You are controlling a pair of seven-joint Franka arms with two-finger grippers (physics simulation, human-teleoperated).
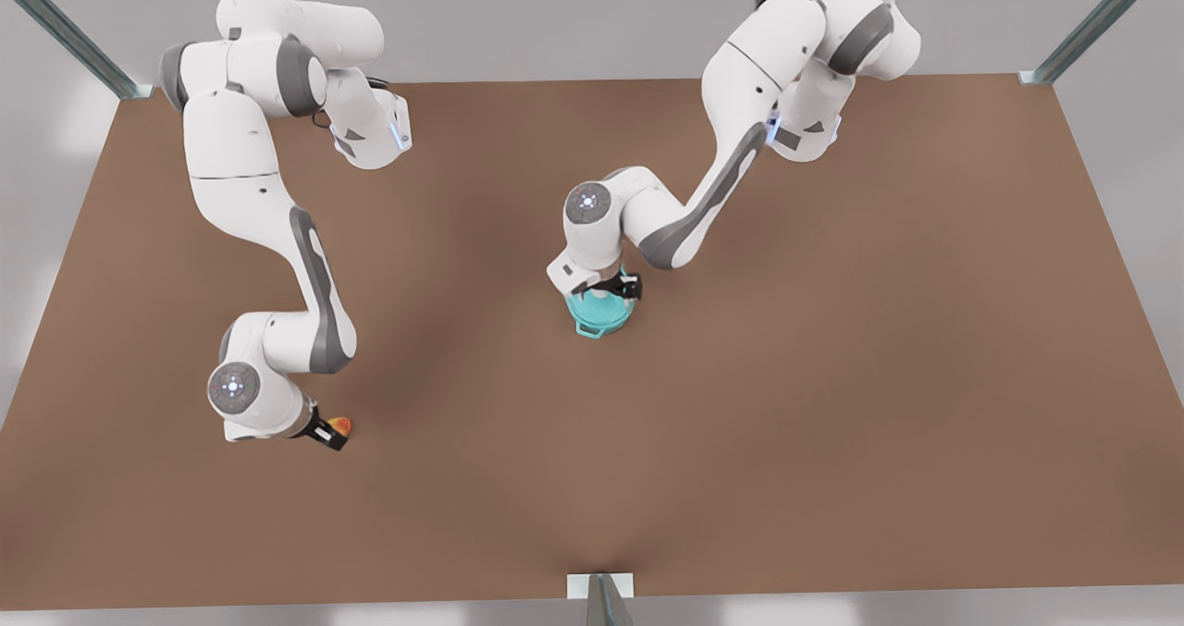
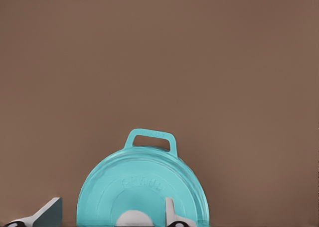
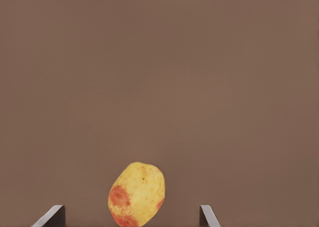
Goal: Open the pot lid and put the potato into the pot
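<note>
Left end effector (image 1: 618, 286), fingers spread, straddles the white knob of the flat teal pot lid (image 2: 142, 189) atop the teal loop-handled pot (image 1: 599, 316), mid brown tabletop (image 1: 832, 376). Right end effector (image 1: 328, 430), open, brackets the yellow, red-patched potato (image 3: 136, 193); both arms bent downward.

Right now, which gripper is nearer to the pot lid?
Left. The left gripper is right over the pot lid, fingers straddling its white knob. The right gripper is far off at the potato.
</note>
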